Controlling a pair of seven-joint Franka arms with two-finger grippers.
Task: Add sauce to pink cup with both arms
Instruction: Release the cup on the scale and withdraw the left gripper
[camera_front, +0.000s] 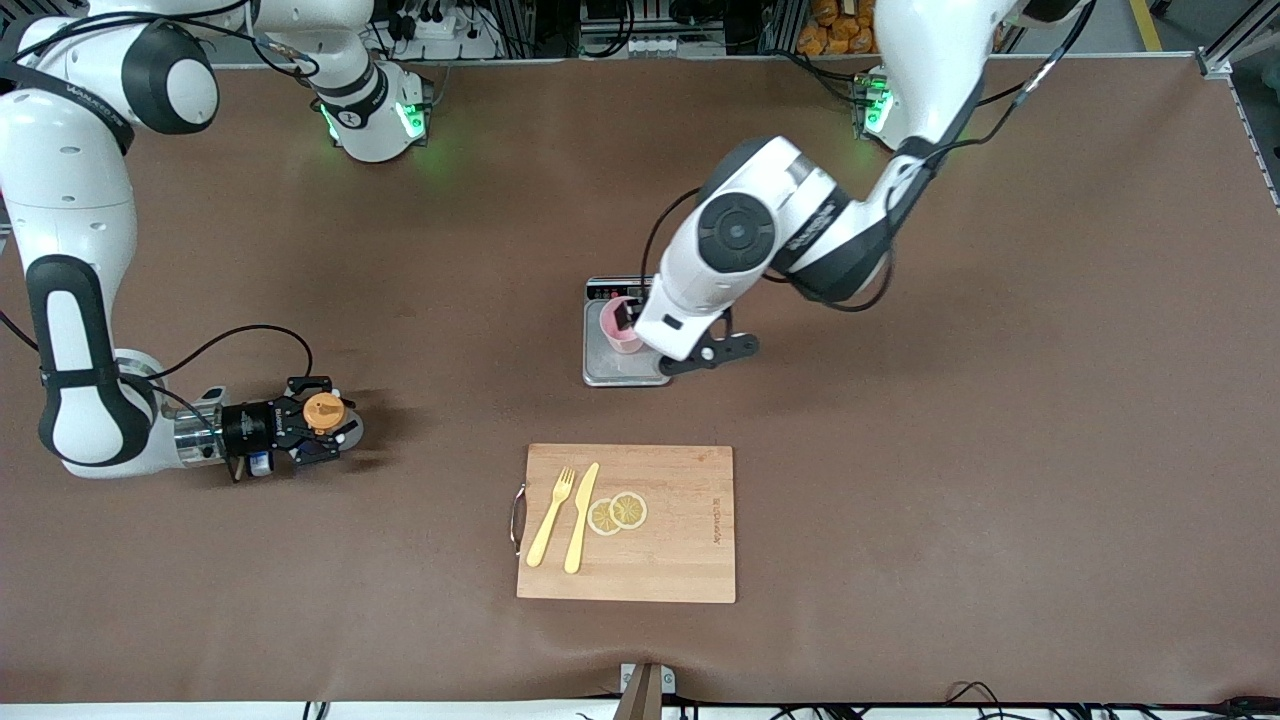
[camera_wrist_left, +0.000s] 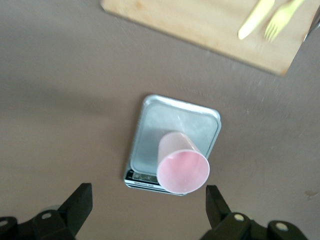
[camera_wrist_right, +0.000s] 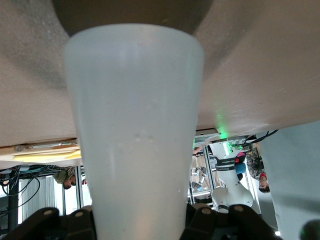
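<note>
The cup (camera_wrist_left: 183, 168) stands on the scale (camera_wrist_left: 150, 130), placed; the left pincer (camera_wrist_left: 150, 210) hangs open above it. The right pincer (camera_front: 325, 428) closes on the sauce (camera_front: 324, 411) at the bench's right-arm end. Pouring remains.

Left claw (camera_wrist_left: 145, 210) wide; right claw (camera_front: 325, 428) only part open.

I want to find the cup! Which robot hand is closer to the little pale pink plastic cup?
Left. The left gripper is right over the little pale pink plastic cup; the right gripper is away at the right arm's end.
</note>
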